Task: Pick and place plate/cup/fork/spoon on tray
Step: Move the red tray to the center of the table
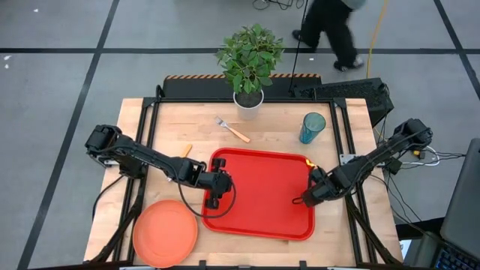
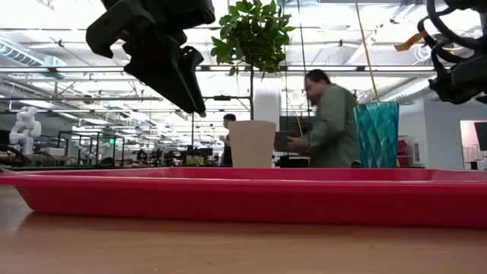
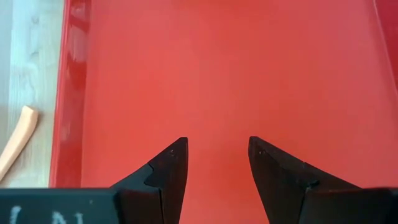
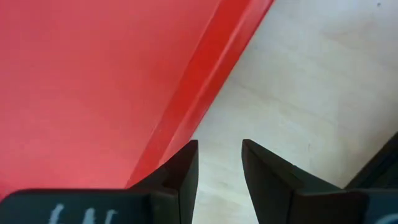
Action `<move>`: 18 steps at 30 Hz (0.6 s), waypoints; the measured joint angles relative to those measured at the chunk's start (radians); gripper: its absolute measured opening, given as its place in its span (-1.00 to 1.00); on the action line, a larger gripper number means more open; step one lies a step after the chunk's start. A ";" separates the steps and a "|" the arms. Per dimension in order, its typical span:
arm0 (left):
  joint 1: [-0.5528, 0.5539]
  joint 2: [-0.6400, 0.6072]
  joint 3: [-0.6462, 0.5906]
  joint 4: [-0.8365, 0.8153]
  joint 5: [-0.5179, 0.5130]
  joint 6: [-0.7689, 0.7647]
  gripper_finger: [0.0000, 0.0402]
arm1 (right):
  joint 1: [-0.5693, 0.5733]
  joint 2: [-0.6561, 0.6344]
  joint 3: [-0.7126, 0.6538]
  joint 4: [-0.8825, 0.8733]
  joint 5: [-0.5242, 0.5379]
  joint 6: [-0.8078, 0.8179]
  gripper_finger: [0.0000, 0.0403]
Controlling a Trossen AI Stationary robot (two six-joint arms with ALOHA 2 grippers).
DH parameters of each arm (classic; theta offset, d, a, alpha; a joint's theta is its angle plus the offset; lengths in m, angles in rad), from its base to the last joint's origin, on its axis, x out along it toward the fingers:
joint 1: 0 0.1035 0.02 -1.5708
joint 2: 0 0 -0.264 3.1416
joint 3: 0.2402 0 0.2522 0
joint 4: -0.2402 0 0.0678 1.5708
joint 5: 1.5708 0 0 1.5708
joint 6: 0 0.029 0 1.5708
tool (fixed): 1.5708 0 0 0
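Note:
The red tray [image 1: 259, 217] lies mid-table. The orange plate [image 1: 165, 232] rests flat on the table off the tray's near left corner. The teal cup [image 1: 313, 127] stands upright at the far right. The fork [image 1: 232, 130] lies on the wood beyond the tray. Of the spoon only the orange handle [image 1: 186, 151] [image 3: 18, 143] shows, left of the tray; my left arm hides its bowl. My left gripper [image 1: 215, 191] [image 3: 216, 143] hangs open over the tray's left part. My right gripper [image 1: 307, 196] [image 4: 219, 148] is open, pointing down beside the tray's right rim [image 4: 186, 112], above bare table.
A white pot with a green plant [image 1: 248, 101] stands at the table's far edge, between fork and cup. A person [image 1: 330, 30] walks on the floor beyond the table. Bare wood shows right of the tray and along the near edge.

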 joint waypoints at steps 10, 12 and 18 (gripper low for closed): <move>0.000 0.000 0.000 -0.001 0.000 0.037 -0.14 | 0.005 -0.002 -0.070 0.151 0.031 0.030 -0.44; 0.000 0.000 0.000 -0.001 0.000 0.037 -0.14 | 0.005 -0.002 -0.070 0.150 0.032 0.030 -0.44; 0.000 0.000 0.000 -0.001 0.000 0.037 -0.14 | 0.005 0.002 -0.070 0.135 0.061 0.029 -0.44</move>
